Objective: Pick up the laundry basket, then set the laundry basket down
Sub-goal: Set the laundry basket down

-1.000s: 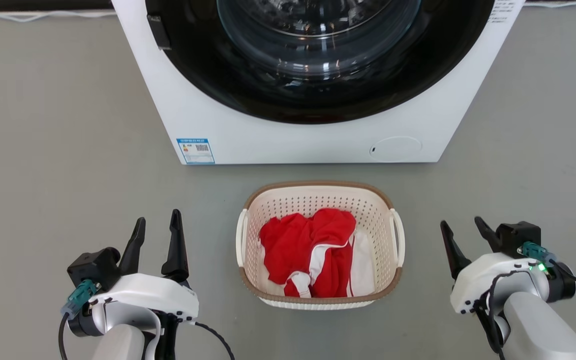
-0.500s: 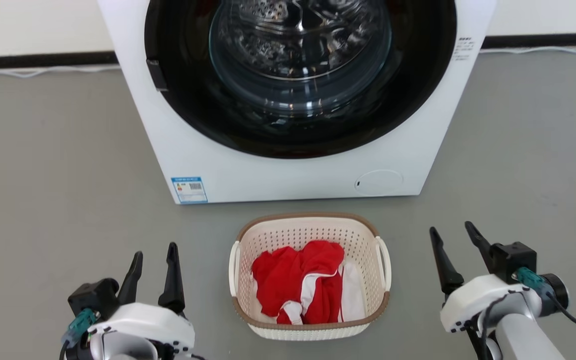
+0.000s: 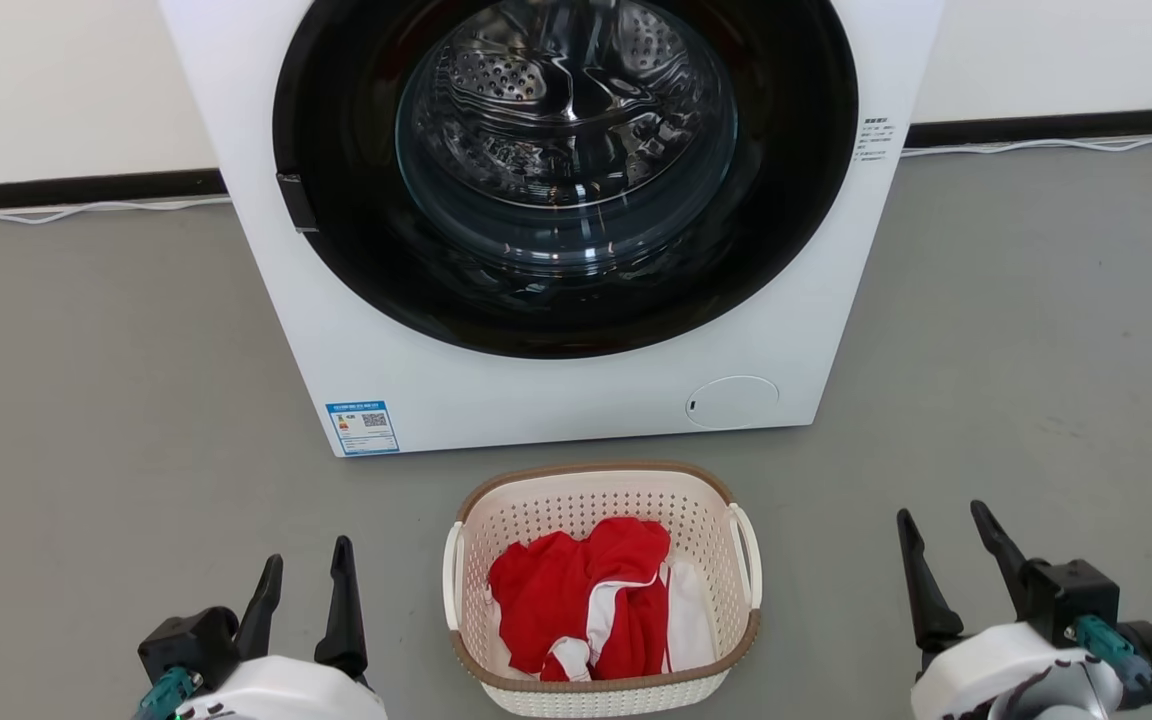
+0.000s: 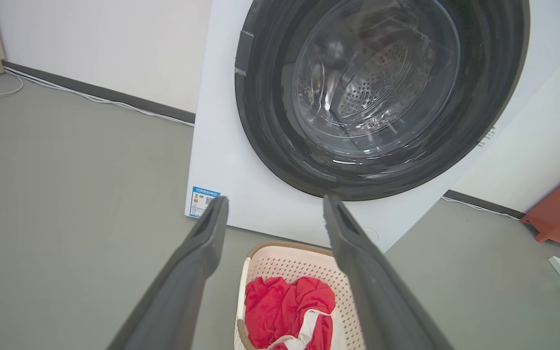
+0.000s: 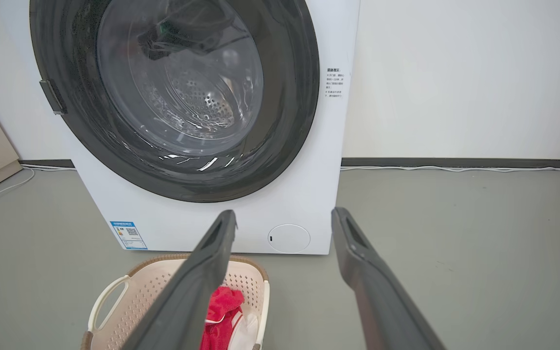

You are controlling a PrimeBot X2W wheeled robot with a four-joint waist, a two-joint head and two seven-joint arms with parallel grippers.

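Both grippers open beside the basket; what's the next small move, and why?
Probably ease both inward toward the white side handles: the laundry basket sits on the floor, the left gripper and right gripper open and well apart from it.

left end effector [image 3: 308,551] and right end effector [image 3: 939,510] gape, empty.

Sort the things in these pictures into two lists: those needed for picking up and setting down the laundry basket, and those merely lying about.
Belongs to the job: laundry basket on the floor; left gripper and right gripper, both open, one each side of it.

Just lying about: washing machine; red and white clothes inside the basket; white cable along the wall.
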